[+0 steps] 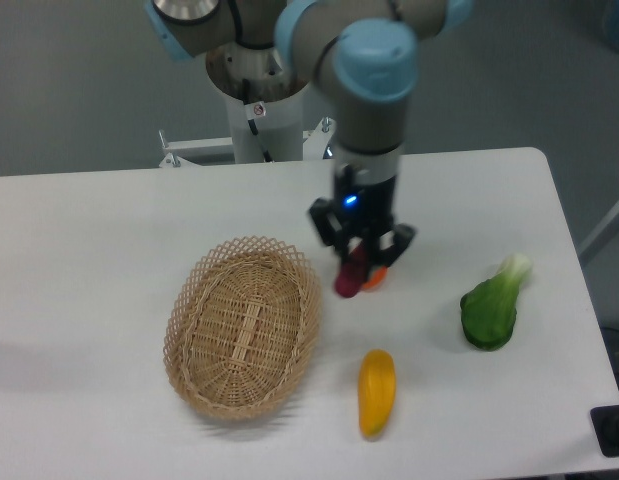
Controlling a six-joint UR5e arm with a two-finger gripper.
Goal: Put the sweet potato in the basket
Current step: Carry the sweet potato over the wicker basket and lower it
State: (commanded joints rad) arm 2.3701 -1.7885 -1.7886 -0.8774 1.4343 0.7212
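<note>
Your gripper [357, 262] is clamped on the sweet potato [348, 277], just right of the basket [243, 327] on the white surface [89, 260]. Nearer lies a yellow vegetable [377, 391]; a leafy green [492, 306] sits right, a grey wall [79, 80] behind.

Basket [243, 328] sits on counter [89, 230], left of centre. End effector [361, 262] is just right of basket's far rim, w/ sweet potato [349, 276] betw. its fingers, tilted. Round fruit [377, 277] lies just behind/right of sweet potato, mostly hidden. Long vegetable [376, 392] lies nearer the front edge, right of basket, apart from it. Leafy green [492, 306] is far right, well apart from the rest.
</note>
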